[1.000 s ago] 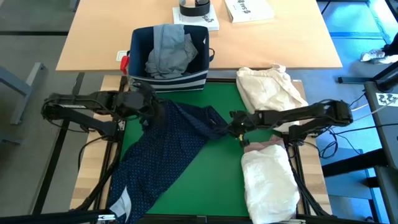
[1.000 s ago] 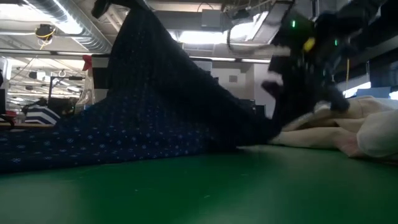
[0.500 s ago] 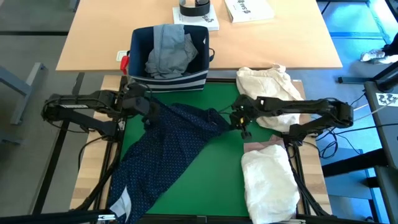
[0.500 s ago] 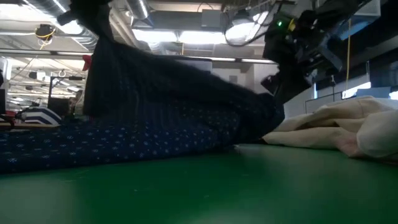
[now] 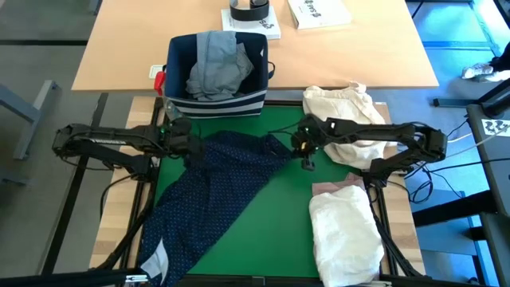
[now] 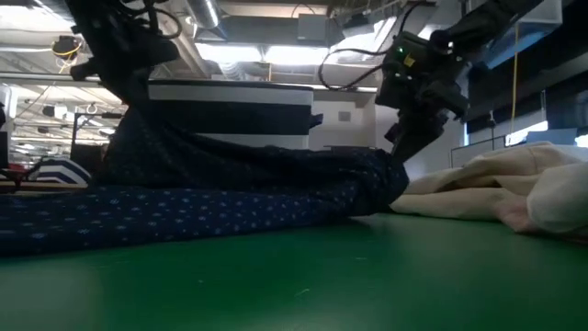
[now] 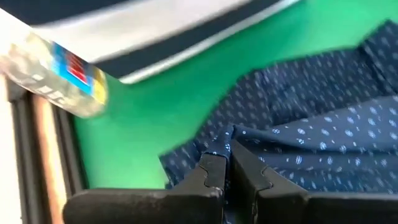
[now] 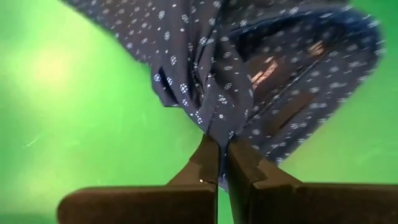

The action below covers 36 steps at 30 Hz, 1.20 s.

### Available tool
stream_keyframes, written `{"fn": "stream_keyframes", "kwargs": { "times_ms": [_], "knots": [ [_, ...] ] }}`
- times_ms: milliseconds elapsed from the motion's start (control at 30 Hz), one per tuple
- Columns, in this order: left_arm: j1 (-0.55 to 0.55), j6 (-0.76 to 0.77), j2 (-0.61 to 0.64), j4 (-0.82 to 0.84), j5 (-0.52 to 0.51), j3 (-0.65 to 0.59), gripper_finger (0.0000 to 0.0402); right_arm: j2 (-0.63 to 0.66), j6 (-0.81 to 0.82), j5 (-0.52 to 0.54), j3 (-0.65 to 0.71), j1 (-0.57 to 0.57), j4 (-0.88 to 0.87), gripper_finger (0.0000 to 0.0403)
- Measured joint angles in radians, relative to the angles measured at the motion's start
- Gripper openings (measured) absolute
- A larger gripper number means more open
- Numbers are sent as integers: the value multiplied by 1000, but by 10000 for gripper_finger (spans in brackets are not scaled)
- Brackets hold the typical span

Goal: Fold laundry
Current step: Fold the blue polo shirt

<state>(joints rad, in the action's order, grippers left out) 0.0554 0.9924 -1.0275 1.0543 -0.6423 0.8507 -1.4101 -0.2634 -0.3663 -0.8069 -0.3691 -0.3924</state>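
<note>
The navy white-dotted shirt lies spread on the green mat, its tail reaching the near left corner. My left gripper is shut on the shirt's far left part. My right gripper is shut on its far right end. Between them the cloth sags onto the mat. The light grey jeans sit in the striped navy bin. A white shirt lies bundled at the near right, with a pale pink top just beyond it. My left gripper pinches a bunched edge of the shirt between its two fingers, slanting down from the table's left side. The held part stands raised above the mat, and the cloth falls away from it onto the mat. My right gripper pinches a gathered fold of the shirt between its two fingers, slanting down from the right. The fold is held a little above the mat, with several layers bunched at the fingers. The rest trails onto the mat toward the left.
The striped bin stands just beyond the mat's far edge, close to my left gripper. A cream-beige cloth bundle lies at the far right under my right arm. Bare green mat shows in the middle and near side. A wooden table with books lies beyond.
My left gripper has sunk toward the mat and tipped downward, lowering the shirt's raised left part, which was held high a second ago. My right gripper has gone toward the far edge and rolled, carrying the shirt's right end with it. Both stay shut on the cloth.
</note>
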Motion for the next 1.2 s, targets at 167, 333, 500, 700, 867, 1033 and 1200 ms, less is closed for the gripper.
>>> {"fn": "stream_keyframes", "kwargs": {
  "times_ms": [167, 333, 500, 700, 867, 1033, 1200],
  "knots": [
    [30, -24, 0, -2, -147, -1, 2, 0, -3, 155, -49, 0, 6, 9],
    [85, -88, -15, -2, -249, -1, 8, -24, -6, 235, -50, 0, 32, 10],
    [153, -149, -21, -38, -274, -10, 29, -86, -5, 243, -50, 0, 34, 11],
    [255, -261, -22, -78, -113, -45, 91, -130, -4, 243, -49, 1, 32, 15],
    [313, -350, -21, -53, 126, 34, 145, -132, -3, 243, -49, 1, 33, 21],
    [340, -380, -19, 47, 234, 159, 175, -132, -3, 243, -49, 1, 36, 21],
    [340, -309, -19, 157, 316, 199, 178, -132, -3, 243, -49, 1, 45, 21]
  ]
}}
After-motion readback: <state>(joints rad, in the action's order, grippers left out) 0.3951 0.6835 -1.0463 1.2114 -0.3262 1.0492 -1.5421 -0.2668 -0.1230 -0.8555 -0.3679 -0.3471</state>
